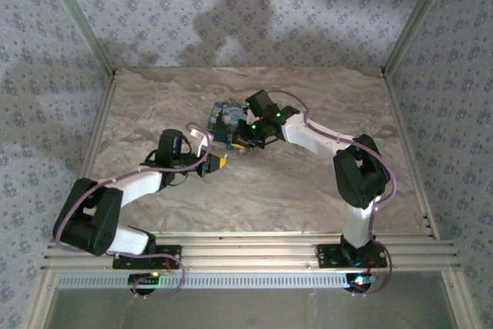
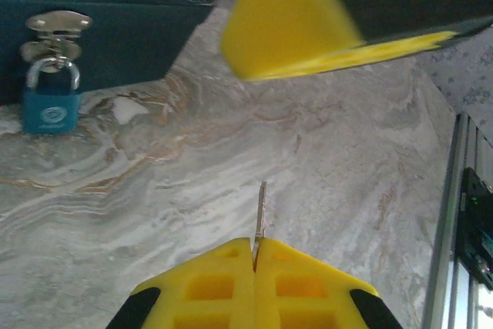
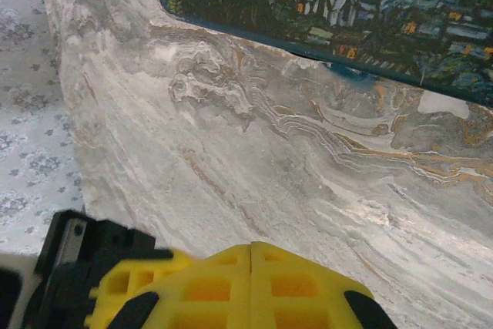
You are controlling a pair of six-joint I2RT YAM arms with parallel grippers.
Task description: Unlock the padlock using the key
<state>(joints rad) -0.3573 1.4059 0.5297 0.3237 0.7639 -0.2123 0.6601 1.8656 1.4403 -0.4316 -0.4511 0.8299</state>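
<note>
Pinching the key (image 2: 262, 209) between its fingers, the left gripper (image 2: 254, 250) hovers over the table (image 2: 192, 190), apart from the padlock (image 2: 50, 102). That padlock hangs shut from the hasp (image 2: 55, 32) on the box (image 2: 123, 48), mid-table. Just right, beside the box, the right gripper (image 3: 252, 256) has its jaws pressed together on nothing.

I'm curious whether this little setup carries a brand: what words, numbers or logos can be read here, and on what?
Padlock: pale round mark on its blue body, too blurred to read.
Painted box: night village picture, no words visible.
No text here can be quoted.
</note>
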